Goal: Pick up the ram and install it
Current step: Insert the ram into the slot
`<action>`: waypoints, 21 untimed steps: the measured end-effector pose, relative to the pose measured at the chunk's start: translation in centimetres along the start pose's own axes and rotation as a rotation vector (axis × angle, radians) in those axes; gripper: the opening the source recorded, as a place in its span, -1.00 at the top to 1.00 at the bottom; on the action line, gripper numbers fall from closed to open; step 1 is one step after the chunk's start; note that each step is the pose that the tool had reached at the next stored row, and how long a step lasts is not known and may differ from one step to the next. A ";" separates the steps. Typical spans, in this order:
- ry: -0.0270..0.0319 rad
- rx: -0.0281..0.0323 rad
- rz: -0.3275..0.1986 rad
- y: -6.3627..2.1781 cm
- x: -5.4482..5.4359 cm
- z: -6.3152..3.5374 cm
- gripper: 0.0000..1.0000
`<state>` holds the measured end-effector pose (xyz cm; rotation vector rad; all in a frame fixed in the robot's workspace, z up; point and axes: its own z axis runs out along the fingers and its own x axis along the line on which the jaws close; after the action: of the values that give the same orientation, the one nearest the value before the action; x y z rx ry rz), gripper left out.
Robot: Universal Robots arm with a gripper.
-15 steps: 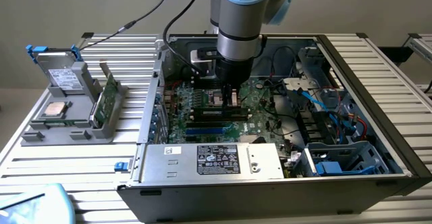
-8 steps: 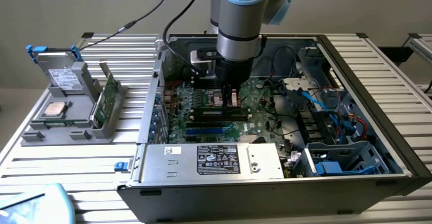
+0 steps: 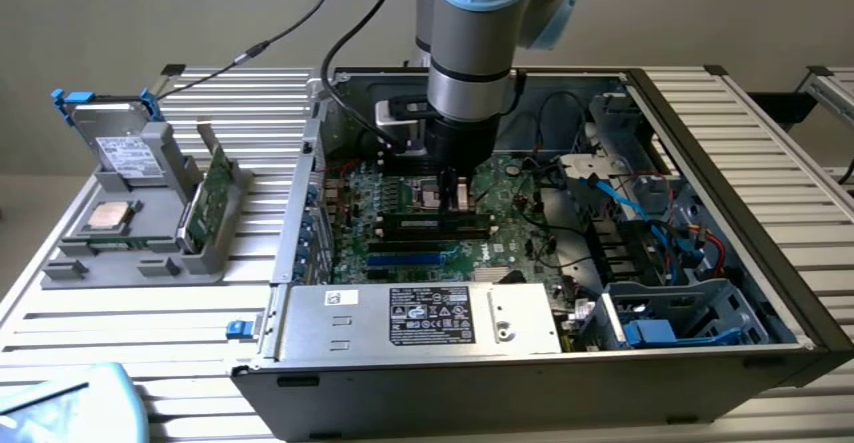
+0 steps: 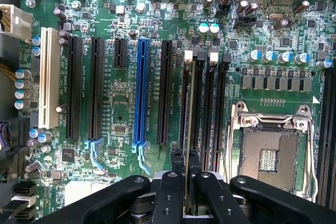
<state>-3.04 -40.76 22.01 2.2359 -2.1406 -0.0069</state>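
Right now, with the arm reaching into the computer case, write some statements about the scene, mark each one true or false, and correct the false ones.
1. The gripper is shut on the ram, which is seen edge-on. True.
2. The processor socket holds a chip. False: it is empty, with its contacts bare.
3. The ram runs parallel to the black memory slots. True.
4. A card sits in the blue slot. False: the slot is empty.
5. A side panel closes the computer case. False: the case is open and the arm reaches into it.
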 end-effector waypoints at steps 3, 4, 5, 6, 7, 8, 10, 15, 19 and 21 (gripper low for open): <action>0.0000 0.0000 0.000 0.02 0.0 0.00 0.72; 0.0000 0.0001 0.000 0.03 0.0 0.00 0.72; 0.0001 0.0000 0.000 0.03 0.0 0.00 0.72; 0.0001 0.0000 0.000 0.03 0.0 0.00 0.72; 0.0002 0.0003 0.000 0.04 0.0 0.01 0.72; 0.0001 0.0007 0.000 0.03 0.0 0.03 0.72; 0.0001 0.0018 0.000 0.03 0.0 0.06 0.72; 0.0003 0.0040 0.000 0.03 0.0 0.19 0.72; 0.0000 0.0041 -0.001 0.03 0.0 0.21 0.72; 0.0001 0.0041 -0.001 0.03 0.0 0.19 0.72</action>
<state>-3.08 -40.76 21.82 2.2387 -2.1418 -0.0024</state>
